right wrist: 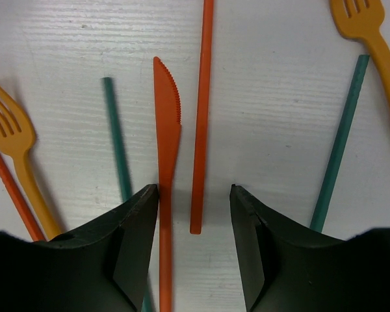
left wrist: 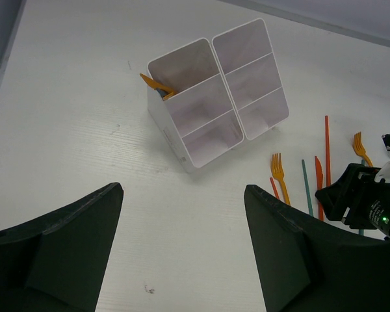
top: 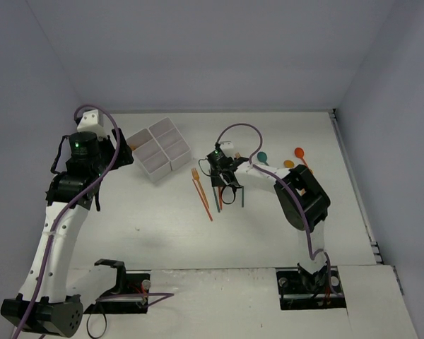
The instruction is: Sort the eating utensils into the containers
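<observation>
The white six-compartment tray [top: 159, 150] stands at the back left, also in the left wrist view [left wrist: 218, 91]. An orange utensil [left wrist: 157, 86] leans out of one end compartment. My left gripper [left wrist: 182, 253] is open and empty, above the table to the left of the tray. My right gripper [right wrist: 195, 214] is open and low over a row of utensils. Its jaws straddle a red-orange knife [right wrist: 167, 130] and the end of a red handle [right wrist: 201, 117]. The left finger [right wrist: 127, 247] is against the knife's handle. Teal handles [right wrist: 117, 136] and orange forks [right wrist: 16, 143] lie to both sides.
An orange fork [top: 196, 176] and a thin red stick [top: 206, 205] lie left of my right gripper [top: 227, 194]. A teal spoon [top: 261, 157], an orange spoon [top: 288, 164] and a red spoon [top: 299, 152] lie behind the right arm. Walls close in the back and both sides.
</observation>
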Robot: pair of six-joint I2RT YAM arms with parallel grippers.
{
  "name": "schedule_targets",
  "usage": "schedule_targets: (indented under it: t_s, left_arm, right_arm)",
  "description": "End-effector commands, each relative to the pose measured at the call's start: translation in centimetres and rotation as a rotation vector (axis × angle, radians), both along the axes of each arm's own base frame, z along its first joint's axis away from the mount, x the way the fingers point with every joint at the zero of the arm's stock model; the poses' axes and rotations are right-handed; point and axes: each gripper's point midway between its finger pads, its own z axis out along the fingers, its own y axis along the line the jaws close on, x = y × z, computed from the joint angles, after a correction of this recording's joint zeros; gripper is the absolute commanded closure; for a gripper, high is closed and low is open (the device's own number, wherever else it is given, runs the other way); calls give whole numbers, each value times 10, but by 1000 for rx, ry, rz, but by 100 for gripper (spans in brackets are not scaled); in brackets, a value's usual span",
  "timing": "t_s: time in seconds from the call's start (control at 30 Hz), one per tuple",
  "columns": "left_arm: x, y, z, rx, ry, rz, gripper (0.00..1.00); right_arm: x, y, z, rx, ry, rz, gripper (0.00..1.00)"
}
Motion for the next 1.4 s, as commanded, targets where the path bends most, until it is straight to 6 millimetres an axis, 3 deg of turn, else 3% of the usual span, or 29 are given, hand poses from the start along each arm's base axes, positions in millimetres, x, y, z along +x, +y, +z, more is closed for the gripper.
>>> schedule_targets:
  t_s: [0.0,0.23,0.53,0.73,0.93,1.23,1.37]
  left_arm:
    - [6,-1,20,-15,-64,-4,27]
    - [5,-2,20,-16,-64,-7,27]
    - [5,-2,22,-27,-70,-2,27]
    - [7,-8,25,-49,-71,-25,27]
    - [7,-9,25,-55,-71,-25,27]
    - [7,-20,31,-94,-76,-73,27]
    - [6,-32,34,-127,-73,-129,27]
  right_arm:
    - [7,-1,8,14,-32,-47,55]
    - [-14,-8,-6,4,14,-48,55]
    - [-75,-29,-28,-62,111,-24,55]
    - [-99,-29,-29,-86,146,10,57]
    - [-107,-29,-28,-81,167,37,73]
    - [-114,-20,-43,-78,235,89,98]
    - [-112,-18,-41,-79,230,107,100]
